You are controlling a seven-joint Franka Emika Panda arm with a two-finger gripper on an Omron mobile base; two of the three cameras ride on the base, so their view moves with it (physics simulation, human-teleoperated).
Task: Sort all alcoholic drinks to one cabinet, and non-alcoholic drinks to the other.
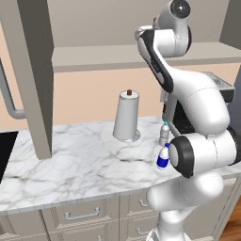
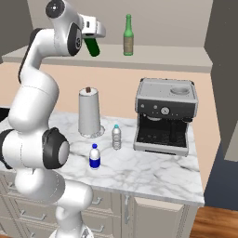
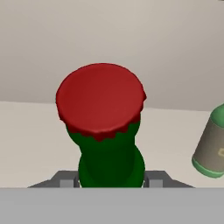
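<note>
Counted one coffee machine (image 2: 165,116) on the marble counter (image 2: 153,172), then one paper towel roll (image 2: 89,113) left of it. Counted two glass bottles: olive-green bottle (image 2: 128,36) upright on the open cabinet shelf (image 2: 162,58); dark green bottle (image 2: 92,46) tilted, pinched in the gripper (image 2: 91,36) near that shelf, seemingly not touching it. Counted two plastic bottles: clear bottle (image 2: 116,137) beside the roll, blue-labelled bottle (image 2: 95,157) nearer the counter's front.

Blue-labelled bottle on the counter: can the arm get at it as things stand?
Probably not yet: the end effector is up at the shelf, shut on the dark green bottle. The blue-labelled bottle stands in the open on the marble counter, nothing crowding it, so freeing the grip should suffice.
</note>
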